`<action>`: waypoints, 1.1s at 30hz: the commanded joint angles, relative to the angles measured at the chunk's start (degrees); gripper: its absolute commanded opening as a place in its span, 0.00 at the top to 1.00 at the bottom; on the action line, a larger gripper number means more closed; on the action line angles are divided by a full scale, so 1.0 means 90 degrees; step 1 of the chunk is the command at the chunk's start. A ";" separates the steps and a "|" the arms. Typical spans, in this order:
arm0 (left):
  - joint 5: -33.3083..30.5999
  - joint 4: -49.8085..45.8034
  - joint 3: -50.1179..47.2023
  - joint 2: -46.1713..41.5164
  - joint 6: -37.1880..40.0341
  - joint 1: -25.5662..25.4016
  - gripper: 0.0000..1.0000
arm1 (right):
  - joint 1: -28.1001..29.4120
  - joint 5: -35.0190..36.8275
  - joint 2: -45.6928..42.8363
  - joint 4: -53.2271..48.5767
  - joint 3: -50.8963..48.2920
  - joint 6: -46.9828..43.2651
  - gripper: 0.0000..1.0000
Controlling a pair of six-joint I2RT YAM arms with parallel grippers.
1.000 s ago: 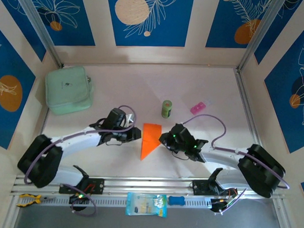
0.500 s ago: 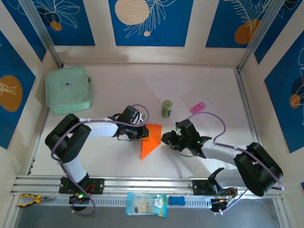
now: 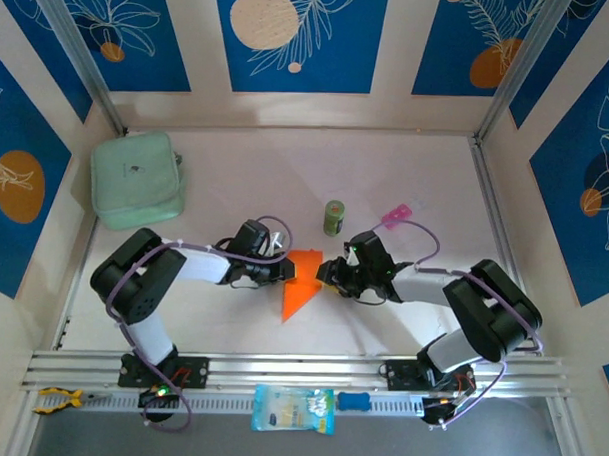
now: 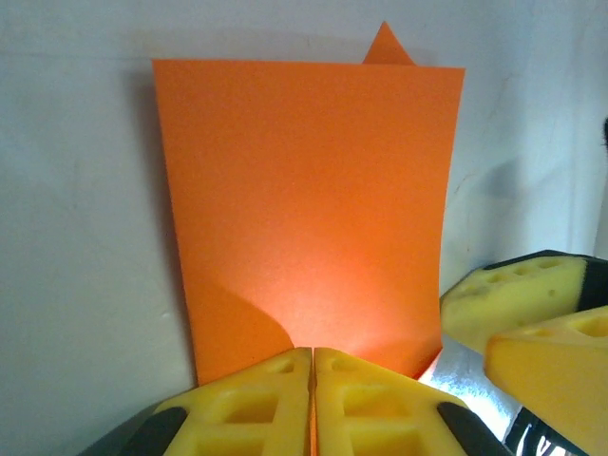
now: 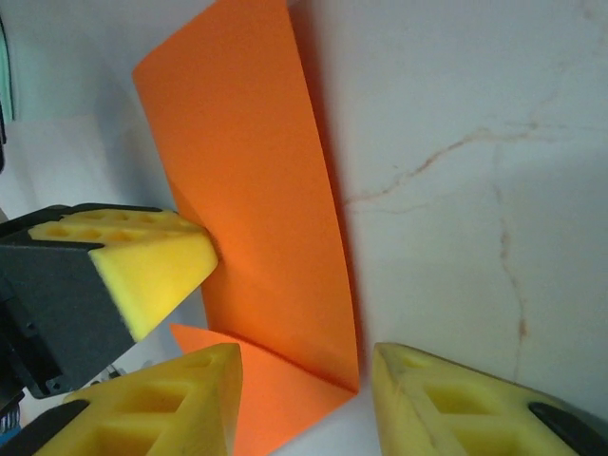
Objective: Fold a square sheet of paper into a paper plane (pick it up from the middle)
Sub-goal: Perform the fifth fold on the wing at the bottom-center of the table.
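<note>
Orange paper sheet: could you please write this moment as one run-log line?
left gripper: shut on square sheet of paper | right gripper: open at its folded corner | sheet: partly folded

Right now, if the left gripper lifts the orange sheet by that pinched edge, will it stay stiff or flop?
Probably floppy: the orange sheet is thin and bows where the left gripper pinches it. Likely very light, so a push may slide it on the smooth table. Its fold may stiffen it slightly along the crease.

Left hand (image 4: 313,366) pinched closed, right hand (image 5: 304,370) parted.
</note>
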 commanded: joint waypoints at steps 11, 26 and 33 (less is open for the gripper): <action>0.0018 -0.0497 -0.0248 0.0232 0.0051 0.0023 0.90 | -0.0070 -0.0329 0.0179 0.0132 0.0249 0.0122 0.59; 0.0047 -0.0516 -0.0209 0.0163 0.0068 0.0028 0.90 | -0.0251 -0.0723 0.0385 0.0624 0.0235 -0.0035 0.59; 0.0084 -0.0432 -0.0218 0.0180 0.0022 0.0031 0.90 | -0.0388 -0.0959 0.0621 0.0911 0.0283 -0.0181 0.61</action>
